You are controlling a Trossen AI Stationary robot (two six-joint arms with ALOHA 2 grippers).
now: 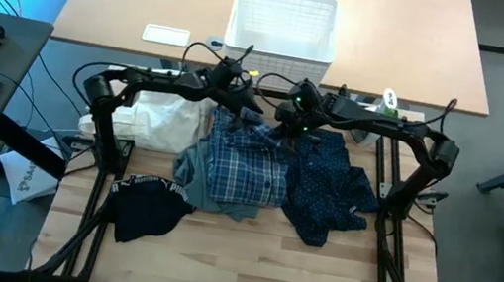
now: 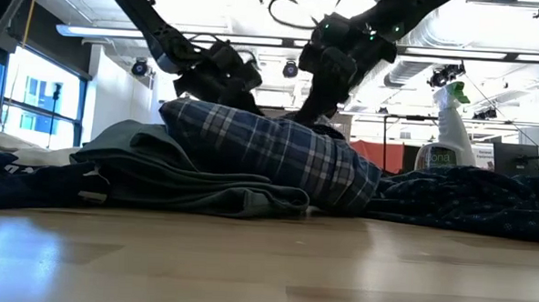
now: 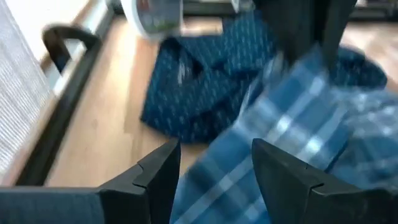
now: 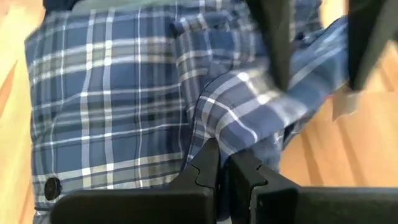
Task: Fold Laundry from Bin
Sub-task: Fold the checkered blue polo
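The blue-white plaid shirt [image 1: 243, 165] lies heaped mid-table, on the grey-green top [image 1: 190, 167]. The navy dotted shirt is to its right. The white cloth [image 1: 170, 119] is at the left and the black piece with Puma lettering [image 1: 148, 201] at the near left. The white bin [image 1: 284, 26] stands on the far table. My left gripper [image 3: 214, 174] is open over the shirt's far edge, with plaid cloth between its fingers. My right gripper [image 4: 224, 168], just to its right, is shut on the shirt. My right gripper pinches a raised fold of the plaid shirt [image 4: 217, 134] near its far edge between its two fingertips, coming from the far right and slanting down. The fold rises to the fingers while the rest of the shirt lies on the pile. My left gripper's fingers [image 4: 278, 43] stand on either side of a plaid fold; whether they touch it I cannot tell.
A spray bottle [image 2: 443, 131] stands at the far right behind the dotted shirt. The dark frame rails [image 1: 103, 199] run along both sides of the table. Bare wood [image 1: 243, 270] shows at the near edge.
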